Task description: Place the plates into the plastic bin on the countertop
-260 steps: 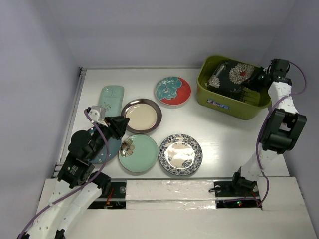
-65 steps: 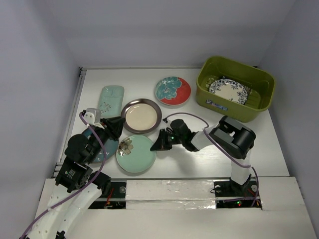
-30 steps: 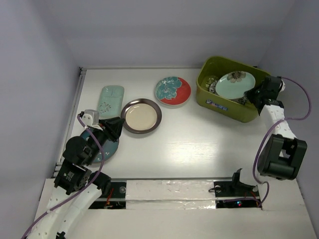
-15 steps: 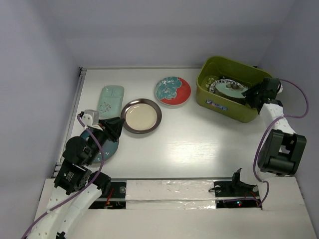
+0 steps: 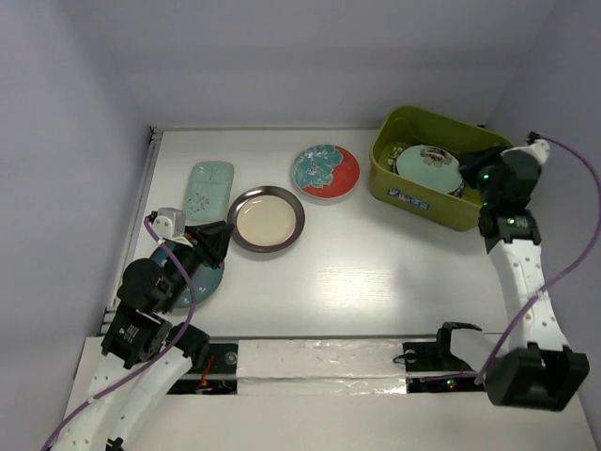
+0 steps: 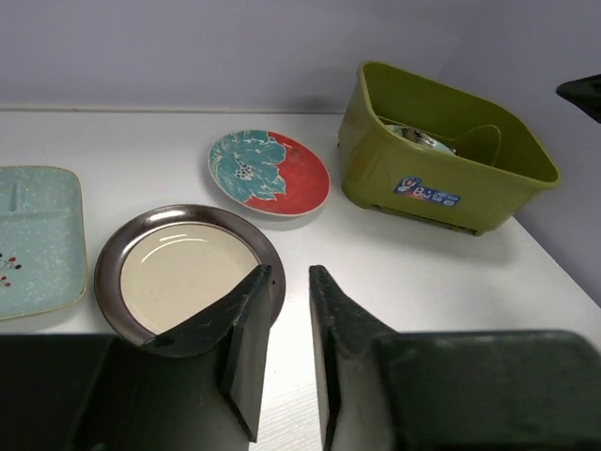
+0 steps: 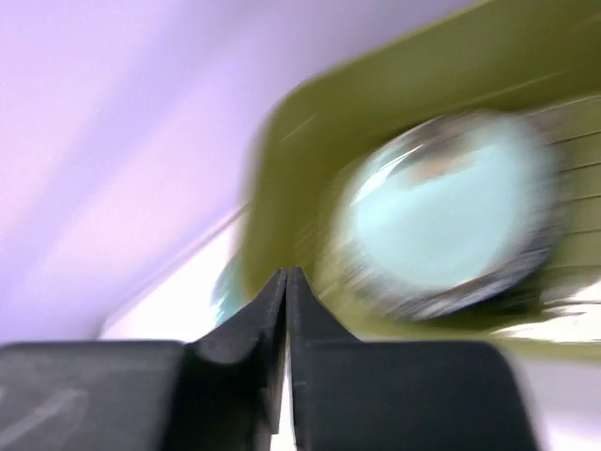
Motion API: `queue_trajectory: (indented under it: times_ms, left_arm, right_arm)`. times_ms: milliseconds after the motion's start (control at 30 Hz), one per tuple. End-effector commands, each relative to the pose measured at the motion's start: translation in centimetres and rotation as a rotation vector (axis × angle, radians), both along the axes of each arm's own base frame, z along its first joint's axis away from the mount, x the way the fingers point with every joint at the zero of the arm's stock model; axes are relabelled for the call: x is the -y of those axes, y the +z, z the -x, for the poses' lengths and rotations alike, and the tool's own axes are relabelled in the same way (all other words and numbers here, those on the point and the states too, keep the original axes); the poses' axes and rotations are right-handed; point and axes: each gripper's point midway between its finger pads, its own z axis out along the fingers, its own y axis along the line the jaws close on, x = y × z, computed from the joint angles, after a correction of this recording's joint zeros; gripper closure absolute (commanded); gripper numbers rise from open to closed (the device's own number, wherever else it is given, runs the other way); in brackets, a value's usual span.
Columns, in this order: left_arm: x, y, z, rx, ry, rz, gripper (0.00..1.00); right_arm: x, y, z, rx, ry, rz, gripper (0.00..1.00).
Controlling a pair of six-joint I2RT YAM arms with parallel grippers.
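Observation:
The olive-green plastic bin [image 5: 444, 209] stands at the back right of the countertop [image 5: 376, 272]. A mint round plate [image 5: 427, 170] lies on top of the other plates inside it. My right gripper [image 5: 472, 167] hovers at the bin's right rim, shut and holding nothing; its wrist view is blurred and shows the mint plate [image 7: 451, 211] in the bin [image 7: 291, 150]. A red-teal floral plate [image 5: 325, 172], a brown-rimmed cream plate [image 5: 267, 218] and a pale mint rectangular plate [image 5: 208, 188] lie on the countertop. My left gripper [image 5: 211, 246] hangs narrowly open and empty above a dark teal plate [image 5: 199, 279].
Pale grey walls close in the countertop on the left, back and right. In the left wrist view, my fingertips [image 6: 261, 282] sit just near of the cream plate [image 6: 188, 272], with the red-teal plate [image 6: 269, 173] and the bin [image 6: 441, 188] beyond.
The mint round plate left my right gripper and settled flat in the bin. The right gripper shut and rose. The left arm stayed still.

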Motion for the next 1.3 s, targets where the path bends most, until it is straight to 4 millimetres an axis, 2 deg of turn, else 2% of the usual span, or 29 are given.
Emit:
queue_trajectory:
  times_ms: [0,33,100,133,167,200,233,267,300,333,367,400,467,500,567,633,700,733,800,867,900,1033,1100,1133,1167,1200,1267]
  left_arm:
    - [-0.3,2.9,0.6,0.073,0.004,0.045,0.82]
    - [-0.4,2.9,0.5,0.072,0.008,0.043,0.89]
    - [-0.3,2.7,0.3,0.062,0.011,0.042,1.0]
    - [-0.7,2.6,0.1,0.055,0.037,0.043,1.0]
    - [-1.0,2.6,0.0,0.051,0.052,0.044,1.0]
    - [-1.0,2.5,-0.1,0.047,0.057,0.046,1.0]
    - [-1.0,2.4,-0.1,0.042,0.057,0.046,1.0]
    - [-1.0,2.3,0.0,0.04,0.053,0.047,1.0]
    - [-1.0,2.5,0.1,0.046,0.049,0.05,1.0]
    - [-0.9,2.5,0.2,0.05,0.047,0.052,1.0]
    - [-0.9,2.5,0.2,0.053,0.043,0.051,1.0]
    - [-0.8,2.5,0.2,0.051,0.041,0.048,0.98]
    - [-0.7,2.6,0.1,0.055,0.035,0.047,0.91]
    - [-0.7,2.5,0.1,0.051,0.035,0.043,0.89]
    - [-0.6,2.4,0.0,0.047,0.033,0.039,0.85]
    - [-0.5,2.3,-0.1,0.044,0.031,0.037,0.84]
    - [-0.6,2.3,-0.1,0.047,0.033,0.035,0.83]
    - [-0.5,2.3,-0.1,0.046,0.031,0.034,0.83]
    - [-0.5,2.3,-0.1,0.046,0.03,0.031,0.82]
    - [-0.5,2.3,-0.1,0.048,0.031,0.032,0.82]
    - [-0.5,2.4,-0.1,0.048,0.031,0.032,0.82]
    - [-0.6,2.4,0.0,0.051,0.035,0.034,0.81]
    - [-0.7,2.4,0.0,0.052,0.035,0.035,0.81]
    - [-0.7,2.5,0.1,0.055,0.033,0.036,0.81]
    - [-0.7,2.5,0.1,0.056,0.033,0.035,0.81]
    - [-0.7,2.5,0.1,0.056,0.033,0.037,0.81]
    - [-0.6,2.5,0.0,0.055,0.033,0.036,0.81]
  right_arm:
    - [-9.1,-2.0,0.2,0.015,0.255,-0.035,1.0]
    - [-14.2,-3.0,0.8,0.002,0.382,-0.052,1.0]
    - [-19.2,-4.8,1.0,-0.001,0.485,-0.13,1.0]
    - [-21.5,-7.6,0.6,-0.061,0.525,-0.149,1.0]
    - [-24.8,-8.7,1.5,-0.088,0.591,-0.191,1.0]
    - [-26.5,-9.3,1.4,-0.077,0.62,-0.209,0.94]
    - [-28.1,-12.5,1.0,-0.149,0.637,-0.22,0.87]
    - [-30.2,-13.5,1.6,-0.176,0.676,-0.25,0.79]
    - [-31.6,-14.0,1.5,-0.167,0.707,-0.268,0.65]
    - [-32.9,-14.6,1.7,-0.183,0.737,-0.284,0.57]
    - [-34.1,-17.2,1.5,-0.24,0.745,-0.294,0.49]
    - [-35.4,-17.7,1.7,-0.241,0.769,-0.303,0.39]
    - [-36.9,-18.9,1.4,-0.267,0.782,-0.351,0.38]
    - [-37.5,-20.9,0.9,-0.292,0.781,-0.364,0.38]
    - [-39.0,-21.8,0.9,-0.316,0.801,-0.422,0.38]
    - [-39.7,-24.0,0.6,-0.349,0.792,-0.434,0.41]
    - [-40.4,-24.3,0.0,-0.353,0.79,-0.461,0.44]
    - [-41.0,-25.3,0.3,-0.375,0.799,-0.461,0.45]
    - [-41.4,-25.5,-0.5,-0.377,0.787,-0.453,0.47]
    - [-41.5,-26.7,-1.0,-0.398,0.766,-0.453,0.58]
    - [-41.6,-26.6,-1.1,-0.389,0.763,-0.463,0.72]
    - [-40.6,-27.1,-0.5,-0.394,0.731,-0.464,0.96]
    - [-40.4,-24.9,0.2,-0.347,0.754,-0.451,1.0]
    - [-39.7,-25.0,1.0,-0.352,0.753,-0.438,1.0]
    - [-39.4,-24.2,1.4,-0.334,0.767,-0.421,1.0]
    - [-39.2,-21.4,1.8,-0.284,0.79,-0.424,1.0]
    - [-38.4,-18.9,2.8,-0.236,0.823,-0.38,1.0]
